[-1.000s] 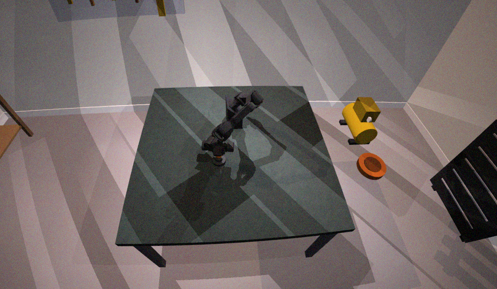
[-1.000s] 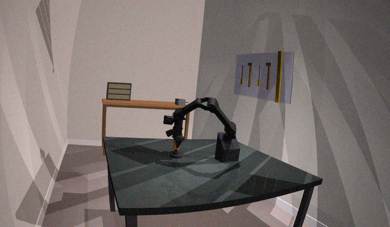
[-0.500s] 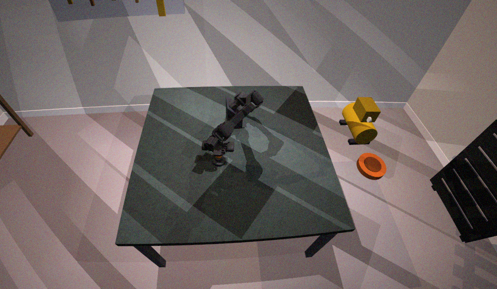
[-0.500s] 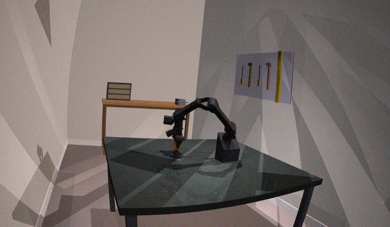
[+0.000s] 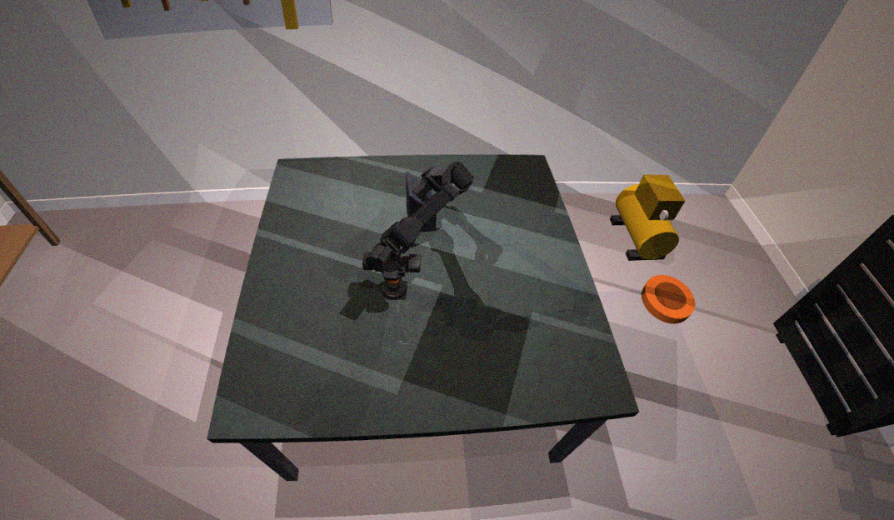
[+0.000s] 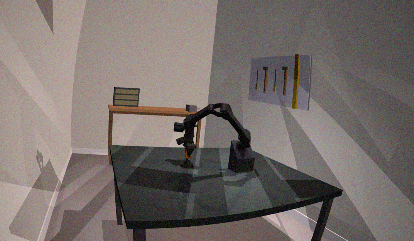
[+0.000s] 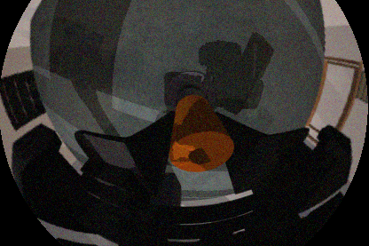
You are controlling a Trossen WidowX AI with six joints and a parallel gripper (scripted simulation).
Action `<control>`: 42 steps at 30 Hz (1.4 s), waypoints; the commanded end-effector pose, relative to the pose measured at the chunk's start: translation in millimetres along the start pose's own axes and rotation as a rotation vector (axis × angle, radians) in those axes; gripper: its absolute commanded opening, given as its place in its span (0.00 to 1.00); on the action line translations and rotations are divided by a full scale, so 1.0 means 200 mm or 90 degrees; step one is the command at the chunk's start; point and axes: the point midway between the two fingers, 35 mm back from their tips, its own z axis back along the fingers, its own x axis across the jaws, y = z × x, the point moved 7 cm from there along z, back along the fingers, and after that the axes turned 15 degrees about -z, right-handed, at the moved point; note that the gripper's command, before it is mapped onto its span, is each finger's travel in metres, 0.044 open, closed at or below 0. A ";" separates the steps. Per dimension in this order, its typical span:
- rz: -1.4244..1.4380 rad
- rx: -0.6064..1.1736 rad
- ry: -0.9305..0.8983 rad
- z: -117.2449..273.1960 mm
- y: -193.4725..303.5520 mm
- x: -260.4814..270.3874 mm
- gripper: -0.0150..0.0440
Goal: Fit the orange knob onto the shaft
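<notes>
The orange knob [image 5: 392, 281] [image 6: 186, 154] [image 7: 201, 152] is upright between the fingers of my gripper [image 5: 392, 278] [image 6: 188, 151] [image 7: 193, 115], which is shut on it. The round pedestal [image 5: 396, 292] [image 6: 186, 165] [image 7: 172, 90] stands on the table directly below. In the exterior view a short piece of the dark shaft [image 6: 187, 160] shows between the knob's lower end and the pedestal, so the knob is not down on the pedestal. Whether the knob touches the shaft tip, I cannot tell. The flat sides of hole and shaft are hidden.
The dark green table [image 5: 321, 387] [image 6: 160, 206] carries the arm's base block [image 6: 241, 161] behind the pedestal. Beyond the table are a wooden bench [image 6: 154, 110], a tool board [image 6: 271, 62], a yellow machine [image 5: 646, 222] and an orange ring [image 5: 650, 309] on the floor. Striped shadows cross the table.
</notes>
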 end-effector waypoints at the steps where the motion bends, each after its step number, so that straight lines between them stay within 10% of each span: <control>1: 0.049 -0.002 -0.001 0.01 -0.01 0.00 0.25; 42: 0.260 -0.002 0.000 -0.01 0.00 0.00 0.25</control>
